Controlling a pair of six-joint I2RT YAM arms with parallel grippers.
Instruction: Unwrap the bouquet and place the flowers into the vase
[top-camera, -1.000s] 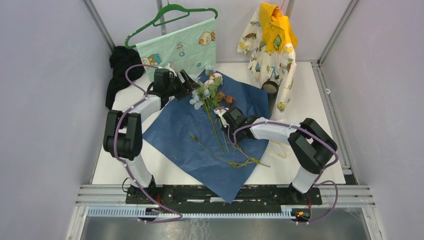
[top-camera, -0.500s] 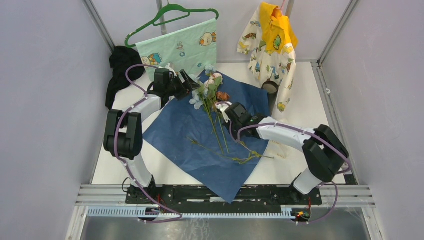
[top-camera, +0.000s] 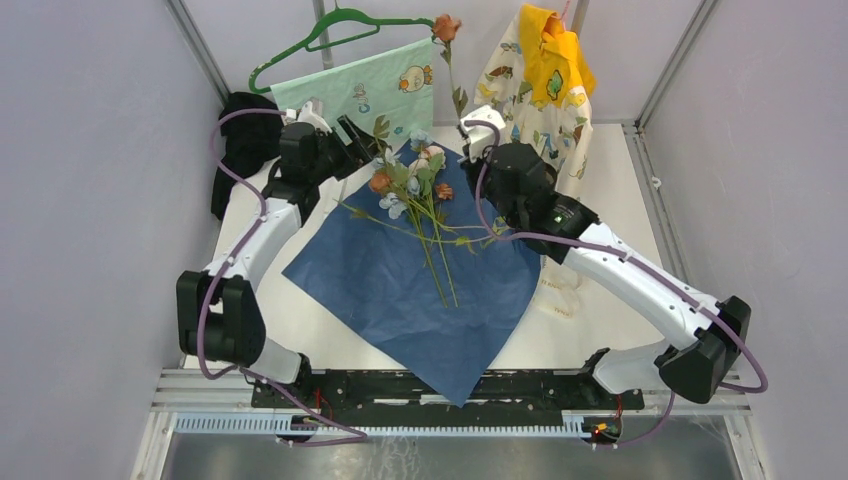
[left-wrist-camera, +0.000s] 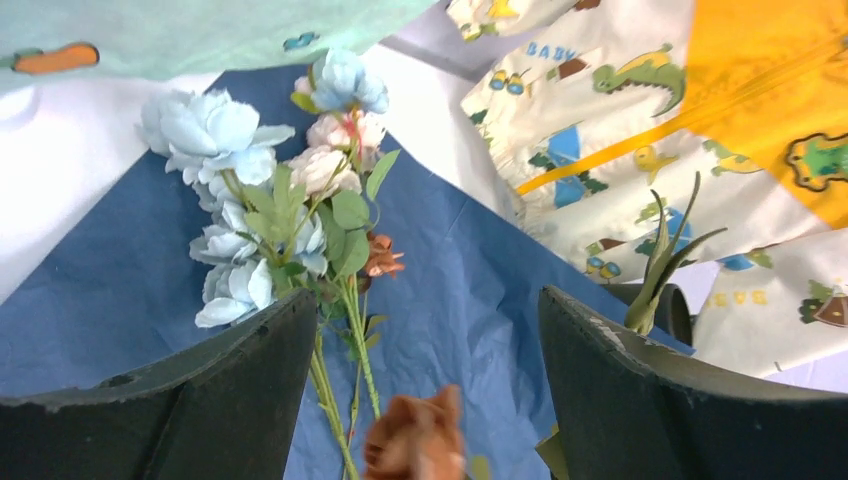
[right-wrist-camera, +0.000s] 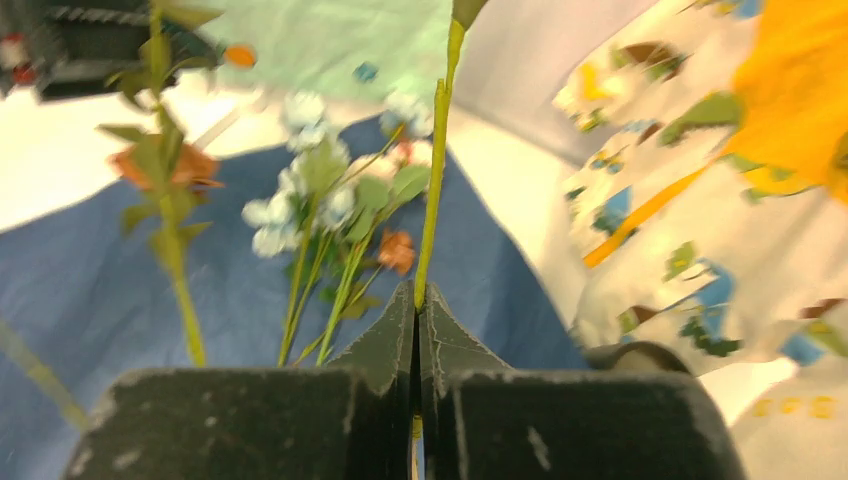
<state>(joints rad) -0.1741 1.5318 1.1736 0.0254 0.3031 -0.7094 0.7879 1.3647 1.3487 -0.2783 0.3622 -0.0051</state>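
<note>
The bouquet's blue wrapping paper (top-camera: 400, 285) lies spread flat on the table. Most of the flowers (top-camera: 420, 190), pale blue, pink and rust-orange, lie across it. My right gripper (right-wrist-camera: 417, 295) is shut on one green stem (right-wrist-camera: 432, 180) and holds it upright above the paper's far corner, with its rust bloom (top-camera: 445, 27) high by the back wall. My left gripper (left-wrist-camera: 425, 300) hovers open over the flower heads, and a blurred orange bloom (left-wrist-camera: 415, 440) hangs below the gap between its fingers. The dark vase (left-wrist-camera: 675, 308) shows at the paper's right edge, under the garment.
A green hanger with a mint cloth (top-camera: 360, 90) hangs at the back. A yellow and white dinosaur-print garment (top-camera: 545, 85) hangs at the back right. A black cloth heap (top-camera: 240, 140) lies at the back left. Metal frame posts (top-camera: 665, 70) border the table.
My right gripper shut on a stem and rose toward the back, lifting one rust-orange flower upright. The left gripper rose. Another orange flower rose and moved left above the pile.
</note>
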